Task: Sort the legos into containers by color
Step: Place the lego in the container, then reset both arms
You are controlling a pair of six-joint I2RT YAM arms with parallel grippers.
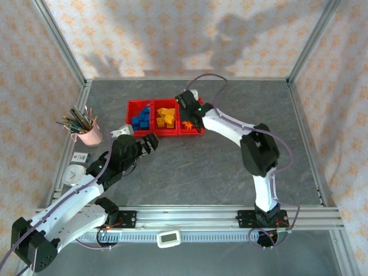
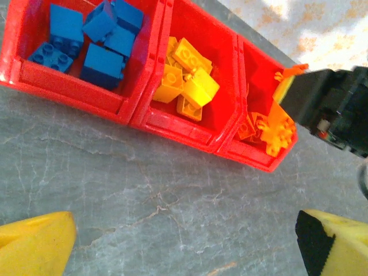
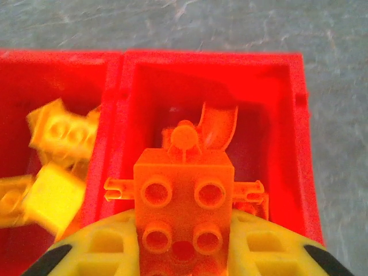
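The right claw (image 3: pixel 184 253) is pinching an orange brick (image 3: pixel 183 190) over the tray's right-end bin (image 3: pixel 302 144), likely risking a bounce onto neighbouring yellow bricks (image 3: pixel 54 195) if dropped askew.

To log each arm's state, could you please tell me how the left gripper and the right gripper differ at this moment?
The left gripper is open and empty; the right gripper is shut on an orange brick. The left gripper hangs over bare table; the right gripper is over the right-hand bin. Both have yellow fingers.
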